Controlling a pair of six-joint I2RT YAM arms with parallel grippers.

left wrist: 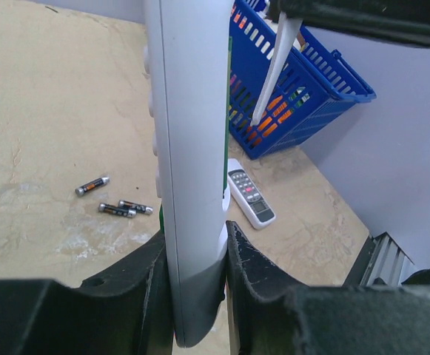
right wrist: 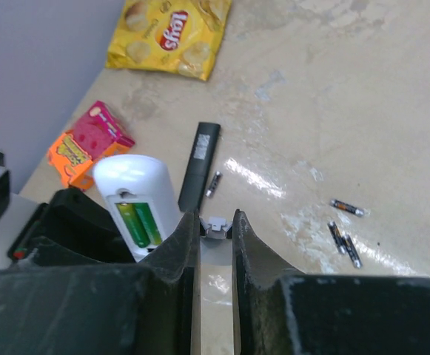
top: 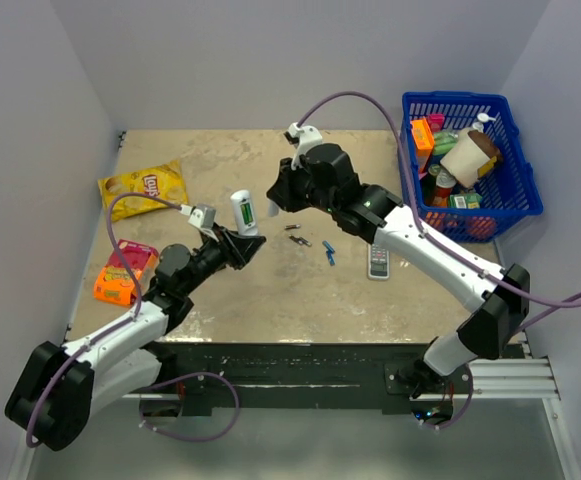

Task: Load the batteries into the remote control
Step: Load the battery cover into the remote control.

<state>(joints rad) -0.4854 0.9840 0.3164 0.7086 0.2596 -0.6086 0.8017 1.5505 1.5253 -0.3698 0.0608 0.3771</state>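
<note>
While the left gripper [left wrist: 196,255] pinches the lower end of the remote control [left wrist: 191,133], the white bar stands upright above the middle of the table [top: 270,290] (a little toward its left edge), its back uncovered with the batteries [right wrist: 140,224] lying side by side inside. Close beside it the right gripper [right wrist: 215,220] is pressed onto a thin white back cover [left wrist: 272,70]; three dark cells [left wrist: 116,211] lie loose on the table nearby

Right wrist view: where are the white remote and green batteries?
white remote [right wrist: 131,174], right wrist view, rounded end.
green batteries [right wrist: 140,224], right wrist view, middle of the pair.
</note>
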